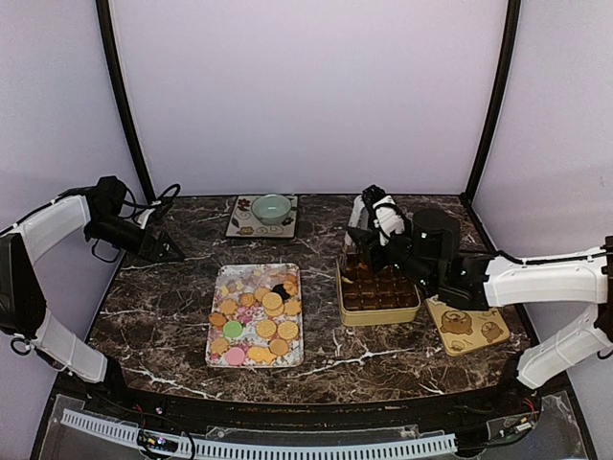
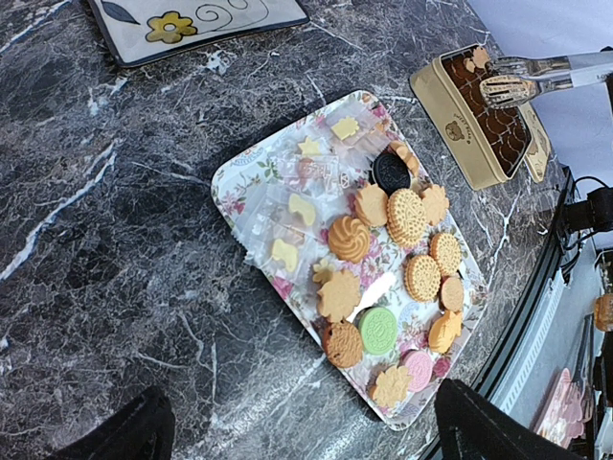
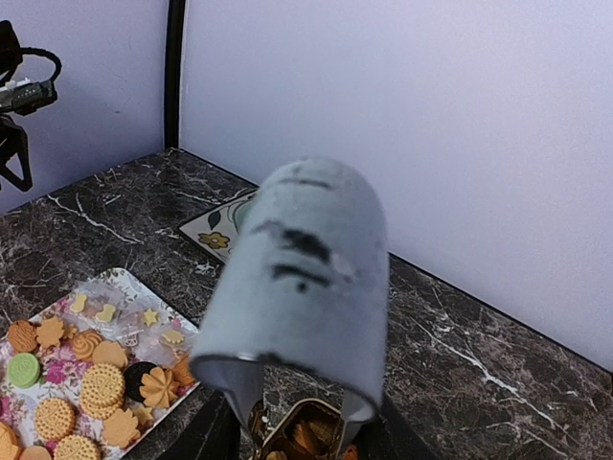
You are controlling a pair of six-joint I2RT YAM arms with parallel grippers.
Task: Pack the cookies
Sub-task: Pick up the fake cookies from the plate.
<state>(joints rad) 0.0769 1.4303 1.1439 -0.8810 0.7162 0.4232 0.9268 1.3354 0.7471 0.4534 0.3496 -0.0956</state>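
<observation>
The cookies (image 2: 406, 215), small golden-orange round and flower-shaped biscuits with a few pink, green and dark brown ones, lie mostly on a flowered rectangular tray (image 2: 230, 187) in the middle of the dark marble table (image 1: 172, 316). Some small ones on the far half of the tray are in clear wrappers. Right of the tray stands a yellow rectangular tin (image 1: 378, 317) with brown compartments, and a few orange pieces show at its far end. Its yellow lid with bear pictures (image 1: 467, 326) lies flat just beside it on the right.

The right gripper (image 1: 375, 247) is above the far end of the tin and grips silver metal tongs (image 2: 522, 81) by a thick grey padded handle (image 3: 297, 278). The tips of the tongs are a little apart, and I cannot tell if something is between them.

The left gripper (image 1: 170, 251) hangs over the far left of the table, well apart from the tray, with its jaws wide apart and nothing in them
</observation>
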